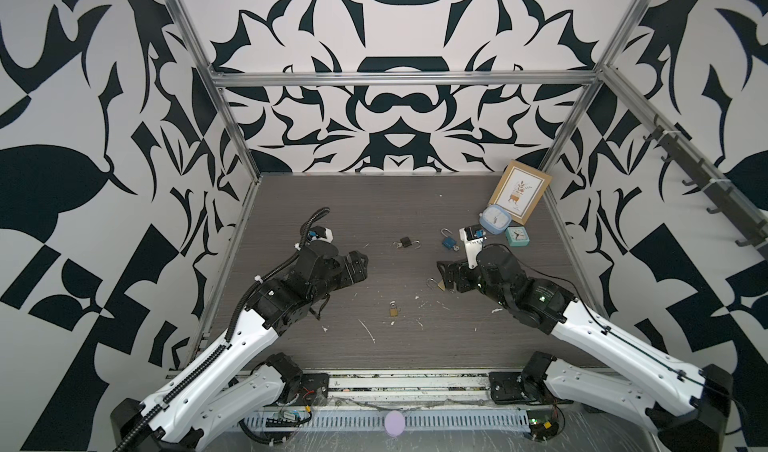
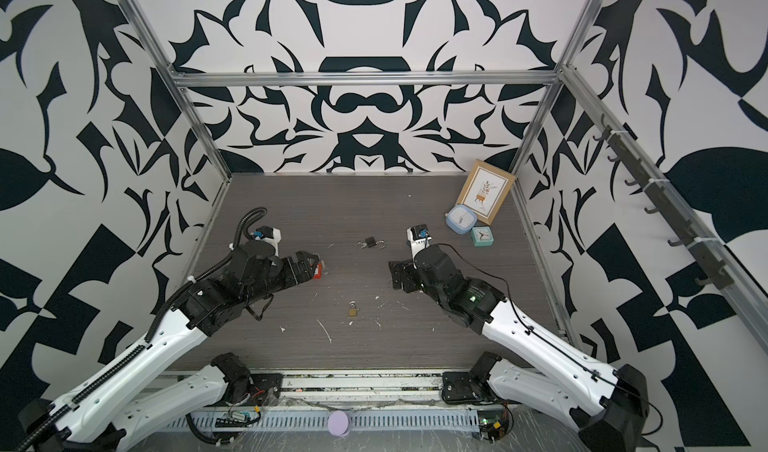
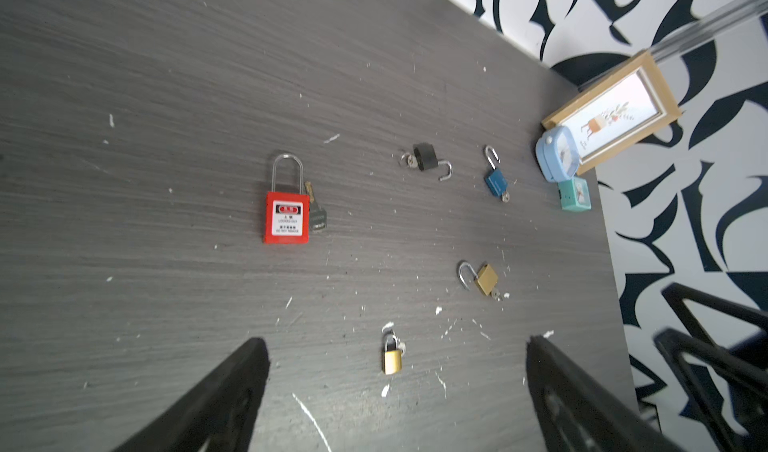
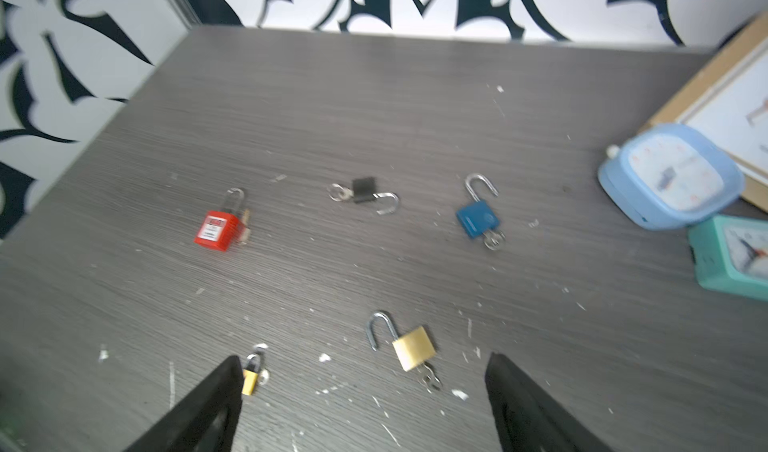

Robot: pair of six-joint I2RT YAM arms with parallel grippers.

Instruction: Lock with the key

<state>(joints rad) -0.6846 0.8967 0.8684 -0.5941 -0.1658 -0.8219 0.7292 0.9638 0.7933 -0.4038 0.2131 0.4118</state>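
Left gripper (image 3: 397, 341): nearest the left wrist lens. Its two black fingers (image 3: 224, 396) are spread wide above the table and clasp nothing.
Right gripper (image 4: 365, 357): the black fingers (image 4: 208, 404) are likewise spread wide and hold nothing, above the surface.
Table (image 3: 166, 97): dark grey wood-grain board flecked with white scraps.
Red plastic padlock (image 3: 286, 217): lies flat with its steel shackle seated in the body. In a top view it shows just at the left gripper's tip.
Key (image 3: 316, 215): dark head, brass blade. It lies flat alongside the red body, touching it, with the blade towards the shackle end.
Black padlock (image 3: 424, 157): shackle swung open, a ringed key at the body's far end. It lies mid-table, towards the back wall.
Blue padlock (image 3: 495, 182): shackle open, key at the keyhole end. It lies between the black padlock and the clocks.
Larger brass padlock (image 4: 413, 348): shackle open, key at its base. It lies just ahead of the right gripper's fingers.
Small brass padlock (image 3: 392, 360): shackle shut. It lies mid-table, nearer the front edge, between the two arms.
Light blue rounded alarm clock (image 3: 557, 153): leans against the frame in the far right corner.
Teal square clock (image 3: 575, 194): just beside the blue clock.
Wooden picture frame (image 3: 611, 113): propped in the far right corner.
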